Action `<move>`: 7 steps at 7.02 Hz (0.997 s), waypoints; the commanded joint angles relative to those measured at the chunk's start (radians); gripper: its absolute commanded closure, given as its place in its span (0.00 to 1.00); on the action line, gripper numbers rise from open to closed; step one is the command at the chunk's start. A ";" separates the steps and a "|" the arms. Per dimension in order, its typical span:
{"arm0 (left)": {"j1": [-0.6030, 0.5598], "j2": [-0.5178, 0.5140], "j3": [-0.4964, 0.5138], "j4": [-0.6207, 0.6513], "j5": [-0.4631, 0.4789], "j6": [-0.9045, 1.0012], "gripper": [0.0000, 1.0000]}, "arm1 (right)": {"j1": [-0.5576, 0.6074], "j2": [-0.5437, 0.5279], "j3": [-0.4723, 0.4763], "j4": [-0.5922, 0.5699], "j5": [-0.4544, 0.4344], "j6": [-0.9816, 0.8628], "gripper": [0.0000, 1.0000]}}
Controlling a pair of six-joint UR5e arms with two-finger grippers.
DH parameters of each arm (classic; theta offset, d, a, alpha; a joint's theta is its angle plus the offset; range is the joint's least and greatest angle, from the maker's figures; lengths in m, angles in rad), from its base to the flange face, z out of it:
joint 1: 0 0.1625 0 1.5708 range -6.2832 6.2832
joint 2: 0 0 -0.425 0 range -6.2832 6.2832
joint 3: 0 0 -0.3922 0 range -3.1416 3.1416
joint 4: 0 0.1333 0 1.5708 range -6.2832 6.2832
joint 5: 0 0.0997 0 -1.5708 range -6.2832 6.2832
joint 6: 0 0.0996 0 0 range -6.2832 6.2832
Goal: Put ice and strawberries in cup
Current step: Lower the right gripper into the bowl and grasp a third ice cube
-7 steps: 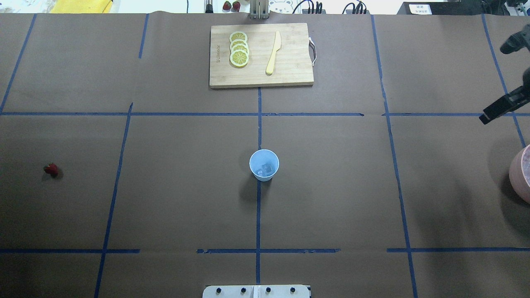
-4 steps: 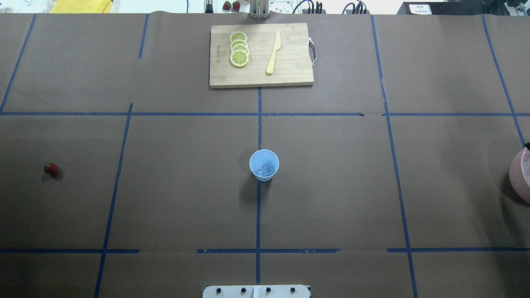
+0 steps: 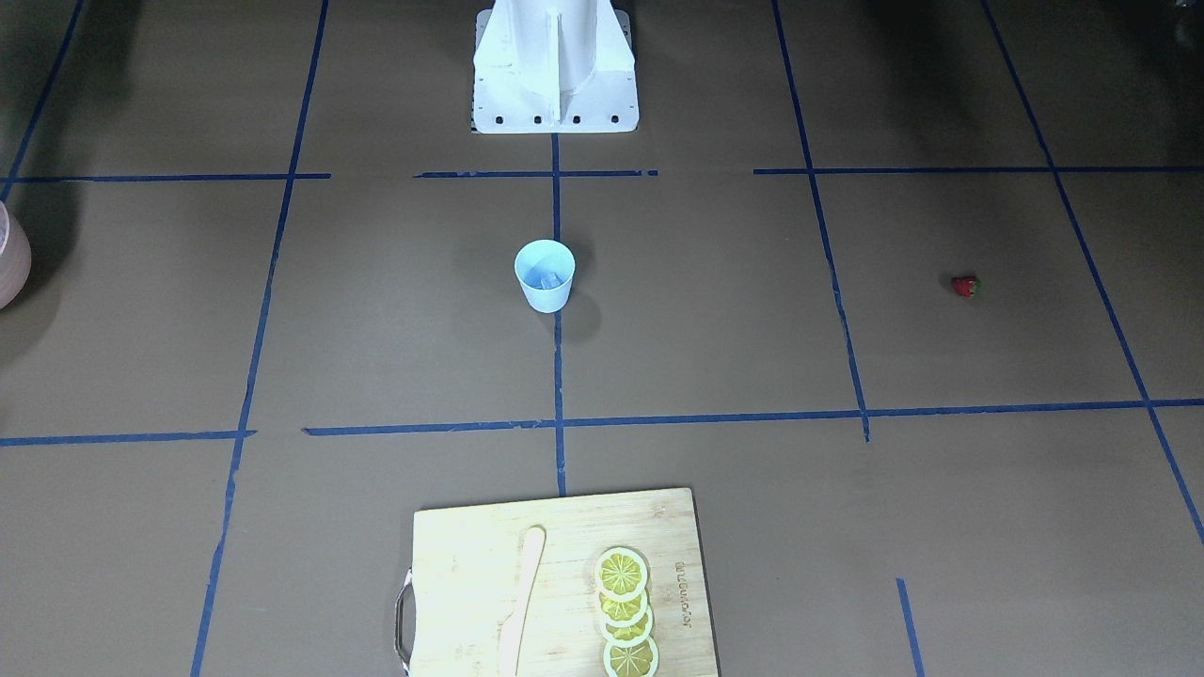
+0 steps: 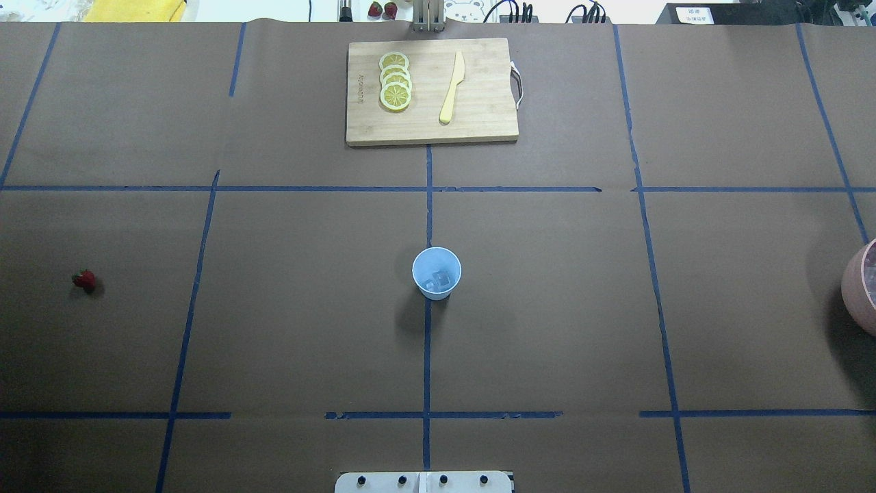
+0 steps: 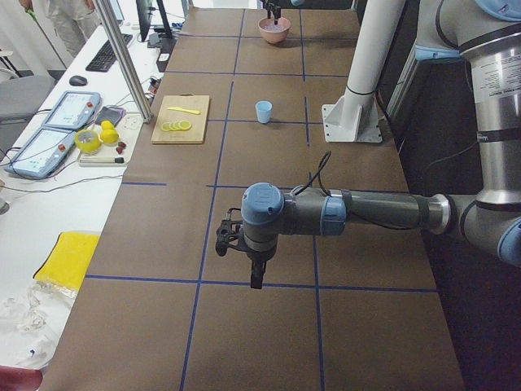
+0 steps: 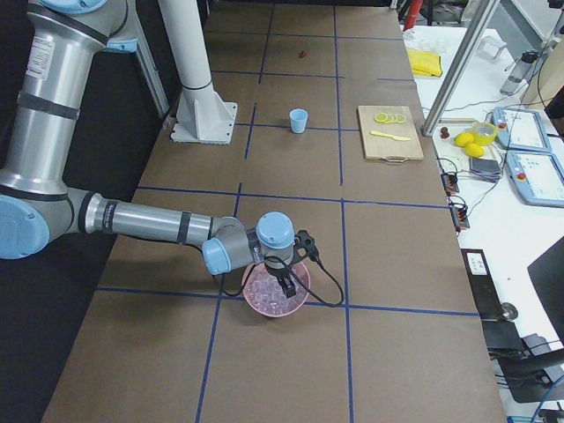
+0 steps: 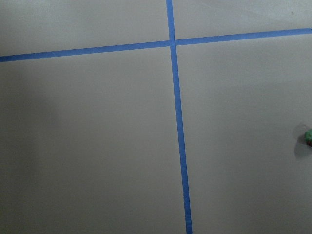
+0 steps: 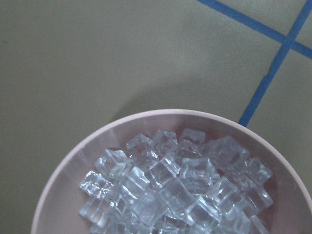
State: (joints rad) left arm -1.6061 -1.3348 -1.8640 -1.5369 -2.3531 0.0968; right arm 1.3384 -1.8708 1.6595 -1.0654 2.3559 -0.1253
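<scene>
The light-blue cup (image 4: 436, 272) stands upright at the table's middle, with a few pieces of ice (image 4: 438, 279) in its bottom. One strawberry (image 4: 84, 279) lies alone at the far left; its green cap (image 7: 309, 137) pokes in at the left wrist view's right edge. More ice (image 8: 170, 190) fills the pink bowl (image 4: 861, 287) at the right edge. My right gripper (image 6: 286, 286) hangs just over that bowl, and my left gripper (image 5: 256, 281) hovers above bare table. Both show only in the side views, so I cannot tell whether they are open or shut.
A wooden cutting board (image 4: 479, 116) lies at the table's far side, carrying lemon slices (image 4: 395, 81) and a pale knife (image 4: 452, 87). The robot's white base (image 3: 555, 66) stands at the near middle edge. Blue tape lines cross the brown paper cover.
My right gripper, seen a second ago at the overhead view's right edge, has left that view. The cup, strawberry and board have not moved.
</scene>
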 commanded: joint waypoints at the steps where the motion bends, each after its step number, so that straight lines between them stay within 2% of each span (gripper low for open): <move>1: 0.000 0.002 -0.001 0.001 0.000 0.000 0.00 | 0.001 -0.017 -0.020 0.025 -0.035 0.006 0.07; 3: 0.000 0.002 -0.001 0.001 0.000 0.001 0.00 | 0.001 -0.025 -0.023 0.025 -0.070 0.010 0.12; 7: 0.000 0.002 -0.001 0.000 0.000 0.001 0.00 | -0.001 -0.021 -0.029 0.024 -0.073 0.021 0.15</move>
State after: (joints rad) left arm -1.6061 -1.3330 -1.8653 -1.5369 -2.3531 0.0982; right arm 1.3389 -1.8945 1.6323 -1.0405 2.2825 -0.1107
